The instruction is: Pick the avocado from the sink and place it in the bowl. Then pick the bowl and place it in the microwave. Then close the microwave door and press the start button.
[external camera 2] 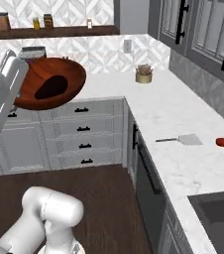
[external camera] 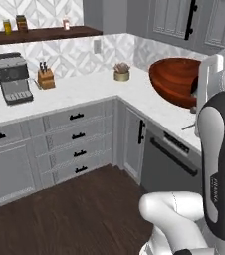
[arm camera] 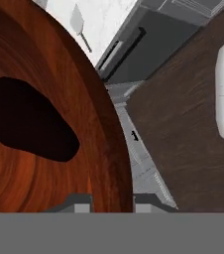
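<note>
the bowl [external camera 2: 49,84] is up in the air, tipped steeply so you can look right into it. in the right base view it hangs at about 10 o'clock, in front of the grey drawers [external camera 2: 82,130] and over the dark wood floor [external camera 2: 59,183]. in the left base view the bowl [external camera: 176,79] is at about 2 o'clock, partly behind the white arm [external camera: 216,149].

the avocado [external camera 2: 51,87] sits inside the bowl as a nearly black lump, on the low side of the tipped wood. in the hand view the avocado [arm camera: 29,126] is at 9 o'clock inside the big red-brown bowl [arm camera: 91,124].

the jaws are closed on the bowl's rim. in the hand view the gripper [arm camera: 113,201] is at 6 o'clock, with one tip on each side of the rim.

on the white counter [external camera 2: 183,114] a flat grey spatula [external camera 2: 181,140] lies at about 3 o'clock in the right base view, with a small red item [external camera 2: 223,142] just beside it. a corner of the dark sink [external camera 2: 218,211] is at 5 o'clock. a little potted plant [external camera 2: 143,73] stands in the counter's corner. a coffee machine [external camera: 12,77] and a knife block [external camera: 46,77] stand at 10 o'clock in the left base view.
</note>
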Controlling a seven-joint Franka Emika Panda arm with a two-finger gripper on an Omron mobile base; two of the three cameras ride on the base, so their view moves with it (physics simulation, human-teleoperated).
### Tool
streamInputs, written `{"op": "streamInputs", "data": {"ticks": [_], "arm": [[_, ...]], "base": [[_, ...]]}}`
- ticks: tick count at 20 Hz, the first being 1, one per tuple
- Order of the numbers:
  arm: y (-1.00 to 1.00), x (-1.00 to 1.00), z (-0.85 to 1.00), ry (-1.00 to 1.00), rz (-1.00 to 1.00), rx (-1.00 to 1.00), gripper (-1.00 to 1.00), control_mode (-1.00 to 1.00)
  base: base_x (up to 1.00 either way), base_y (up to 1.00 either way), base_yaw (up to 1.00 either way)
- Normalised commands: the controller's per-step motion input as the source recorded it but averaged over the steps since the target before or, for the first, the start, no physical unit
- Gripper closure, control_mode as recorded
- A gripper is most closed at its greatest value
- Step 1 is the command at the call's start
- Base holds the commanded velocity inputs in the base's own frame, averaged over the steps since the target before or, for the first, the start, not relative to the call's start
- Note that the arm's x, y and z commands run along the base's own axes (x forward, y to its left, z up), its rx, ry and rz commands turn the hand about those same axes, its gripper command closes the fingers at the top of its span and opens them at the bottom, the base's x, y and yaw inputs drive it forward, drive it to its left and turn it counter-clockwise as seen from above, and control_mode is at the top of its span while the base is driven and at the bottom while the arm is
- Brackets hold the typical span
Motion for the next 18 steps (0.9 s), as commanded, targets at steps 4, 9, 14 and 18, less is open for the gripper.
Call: {"op": "streamInputs", "data": {"ticks": [4, 9, 14, 18], "arm": [[0.0, 0.0, 0.0, 0.0, 0.0, 0.0, 1.0, 1.0], [0.0, 0.0, 0.0, 0.0, 0.0, 0.0, 1.0, 1.0], [0.0, 0.0, 0.0, 0.0, 0.0, 0.0, 1.0, 1.0], [0.0, 0.0, 0.0, 0.0, 0.0, 0.0, 1.0, 1.0]], "base": [[0.0, 0.28, 0.85], [0.0, 0.39, 0.88], [-0.06, 0.43, 0.86], [0.0, 0.46, 0.88]]}}
